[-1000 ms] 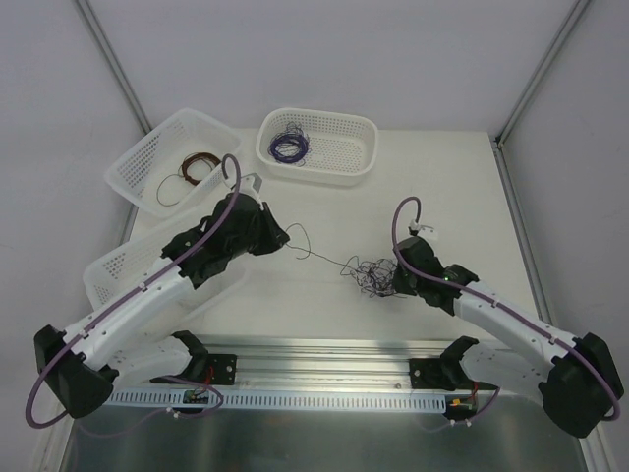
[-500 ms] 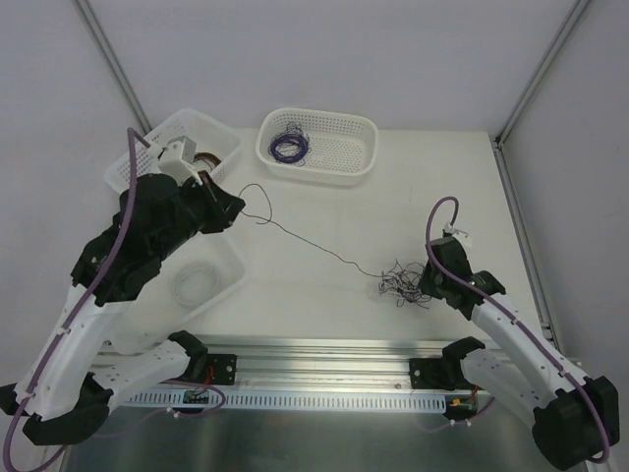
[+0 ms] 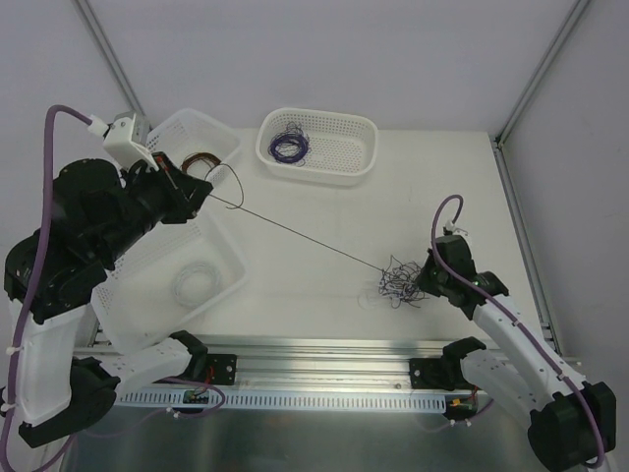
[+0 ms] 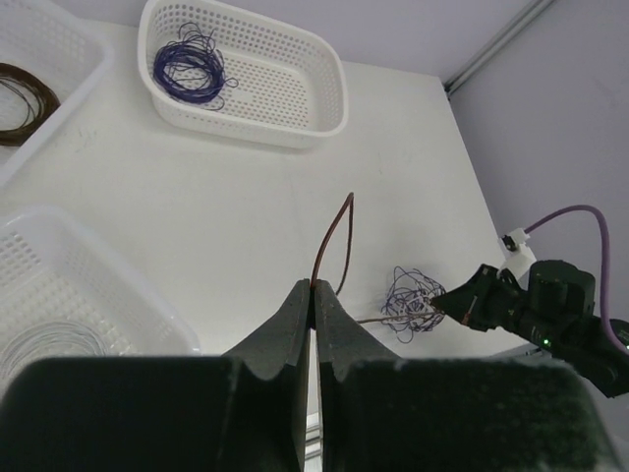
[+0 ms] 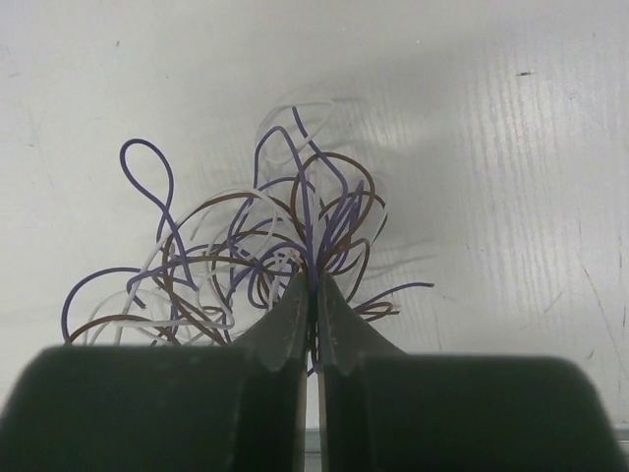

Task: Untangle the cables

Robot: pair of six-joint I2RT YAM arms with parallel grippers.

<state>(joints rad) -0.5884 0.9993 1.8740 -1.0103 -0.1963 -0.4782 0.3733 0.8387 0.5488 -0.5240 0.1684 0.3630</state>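
The left arm stands reared high and folded back, its left gripper clenched on a hair-thin dark brown wire that runs taut and straight away from its fingertips into the knotted clump of glossy purple, brown and whitish wires; the right arm stretches low, its right gripper pinched into that scribbly clump, loops fanning ahead and to either side of its tips.

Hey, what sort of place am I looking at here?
Probably a robotics lab test cell: a left arm and right arm bolted to an aluminium rail, a white table boxed in by white panels, a plastic basket holding a purple wire coil.
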